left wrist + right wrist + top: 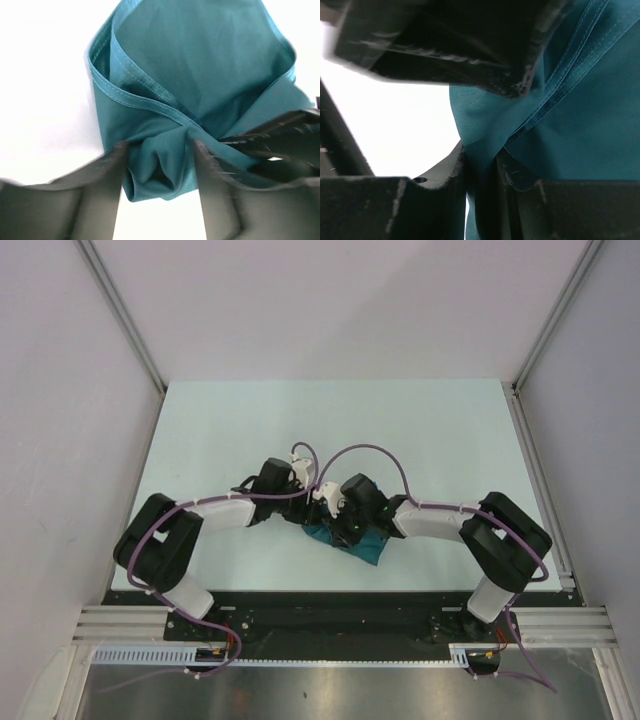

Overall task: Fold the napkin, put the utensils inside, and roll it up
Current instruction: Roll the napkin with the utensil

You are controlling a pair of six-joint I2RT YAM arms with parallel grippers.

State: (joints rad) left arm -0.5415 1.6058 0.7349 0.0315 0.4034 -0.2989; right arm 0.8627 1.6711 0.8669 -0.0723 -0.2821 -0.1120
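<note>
Near the front of the table (220, 430), the sheeny teal napkin (200, 65) sat bunched; left gripper (159, 152) opened around a thick wad, right gripper (480, 157) pinched a fold.

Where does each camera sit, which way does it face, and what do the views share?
Top external: above and behind the arms, looking down at the table; both arms show, meeting over the napkin.
Left wrist: on the left arm, facing the napkin; the left gripper is opening around bunched cloth.
Right wrist: on the right arm, very close; the right gripper pinches a fold.
Shared: the napkin, in all three.
</note>
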